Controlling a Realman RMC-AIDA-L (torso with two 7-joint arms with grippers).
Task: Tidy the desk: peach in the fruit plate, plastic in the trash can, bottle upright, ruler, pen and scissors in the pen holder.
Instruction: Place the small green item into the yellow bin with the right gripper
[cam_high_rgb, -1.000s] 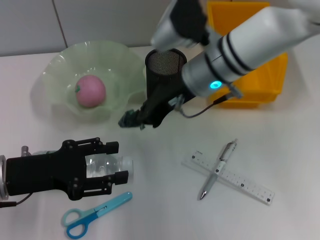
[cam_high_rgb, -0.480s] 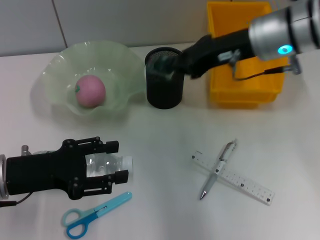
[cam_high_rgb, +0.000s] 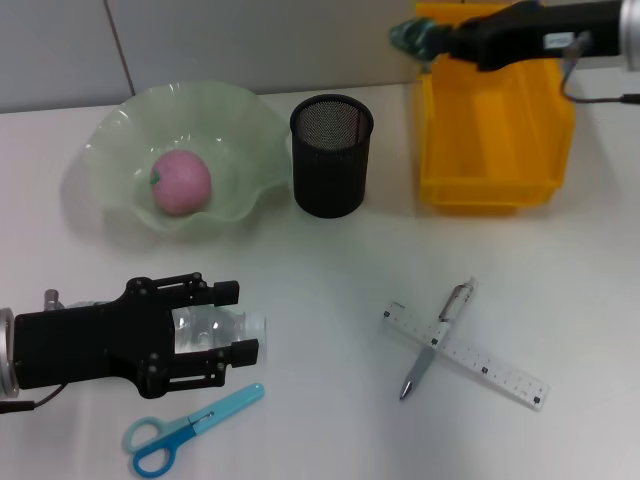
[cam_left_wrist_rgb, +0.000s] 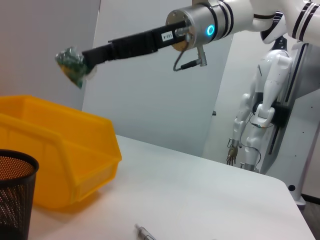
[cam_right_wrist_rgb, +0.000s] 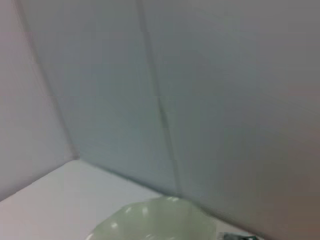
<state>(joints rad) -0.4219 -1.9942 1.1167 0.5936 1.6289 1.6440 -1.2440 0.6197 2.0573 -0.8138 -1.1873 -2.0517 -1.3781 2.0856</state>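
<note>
Head view: the right gripper (cam_high_rgb: 425, 38) is raised over the far left corner of the yellow plastic bin (cam_high_rgb: 497, 125) (the trash can), its jaws clamped on a crumpled green piece of plastic (cam_high_rgb: 409, 38). In the left wrist view the same wad of plastic (cam_left_wrist_rgb: 71, 65) hangs at the fingertip end of the right gripper (cam_left_wrist_rgb: 85, 60), above the rim of the bin (cam_left_wrist_rgb: 60, 145) and clear of it.

The left gripper (cam_high_rgb: 215, 335) lies low at the near left of the table, jaws spread above a clear plastic bottle (cam_high_rgb: 215, 330) lying on its side; the bottle sits on the table below the fingers.

Just nearer than the near-side finger of the left gripper lie blue-handled scissors (cam_high_rgb: 185, 428) flat on the white table (cam_high_rgb: 330, 300). Well to the right of those jaws, a silver pen (cam_high_rgb: 435, 340) lies crossed over a clear plastic ruler (cam_high_rgb: 470, 355). Beyond the left jaws stands a black mesh pen holder (cam_high_rgb: 331, 155), upright, beside the bin. Left of the holder, a pink peach (cam_high_rgb: 180, 182) rests inside a pale green wavy-edged glass fruit plate (cam_high_rgb: 120, 140).
</note>
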